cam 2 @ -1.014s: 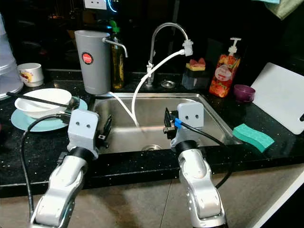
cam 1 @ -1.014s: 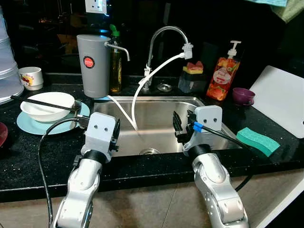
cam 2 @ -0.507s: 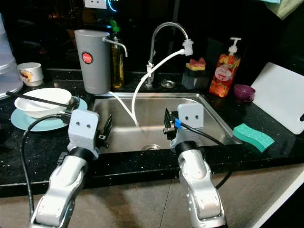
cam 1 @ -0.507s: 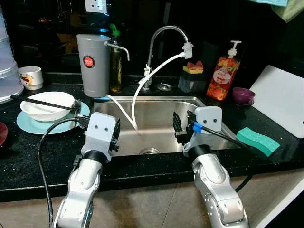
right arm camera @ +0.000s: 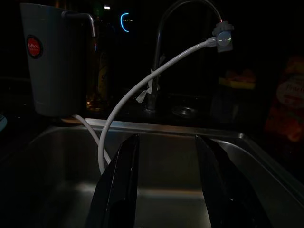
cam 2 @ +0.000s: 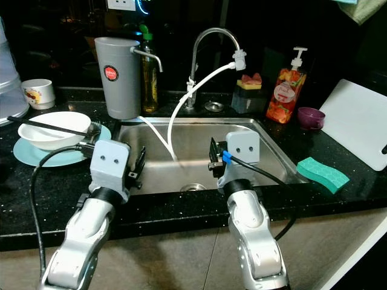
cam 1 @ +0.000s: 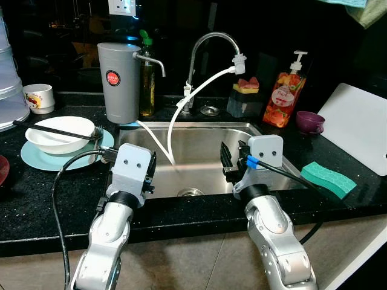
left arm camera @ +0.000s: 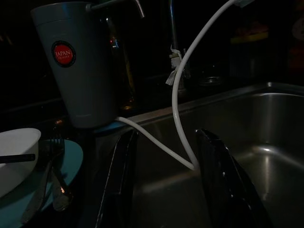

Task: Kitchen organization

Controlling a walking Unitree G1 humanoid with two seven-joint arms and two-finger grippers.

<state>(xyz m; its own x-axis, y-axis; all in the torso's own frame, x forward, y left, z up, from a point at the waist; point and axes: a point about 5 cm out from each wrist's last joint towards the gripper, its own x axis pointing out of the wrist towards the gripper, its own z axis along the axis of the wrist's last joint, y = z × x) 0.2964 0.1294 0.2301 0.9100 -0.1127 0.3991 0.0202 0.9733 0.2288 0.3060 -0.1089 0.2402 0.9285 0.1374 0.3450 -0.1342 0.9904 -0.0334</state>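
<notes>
Both tools hung released over the front edge of the stainless steel sink (cam 1: 199, 136), holding nothing.

The left tool (left arm camera: 164, 190) sat at the sink's front left corner and the right tool (right arm camera: 166, 190) near its front right, each with its two black fingers spread apart and pointing toward the back wall. On the black speckled desk (cam 1: 36, 193) left of the sink, a white bowl (cam 1: 59, 133) with black chopsticks (cam 1: 51, 130) across it rested on a pale blue plate (cam 1: 36, 158), a metal fork (left arm camera: 56, 183) beside the bowl. A grey water filter canister with a red label (cam 1: 118, 81) stood at the sink's back left corner, its white hose (cam 1: 181, 115) looping to the curved chrome tap (cam 1: 205, 51). A green sponge (cam 1: 328, 179) lay on the desk right of the sink, near a white cutting board (cam 1: 357, 124).
</notes>
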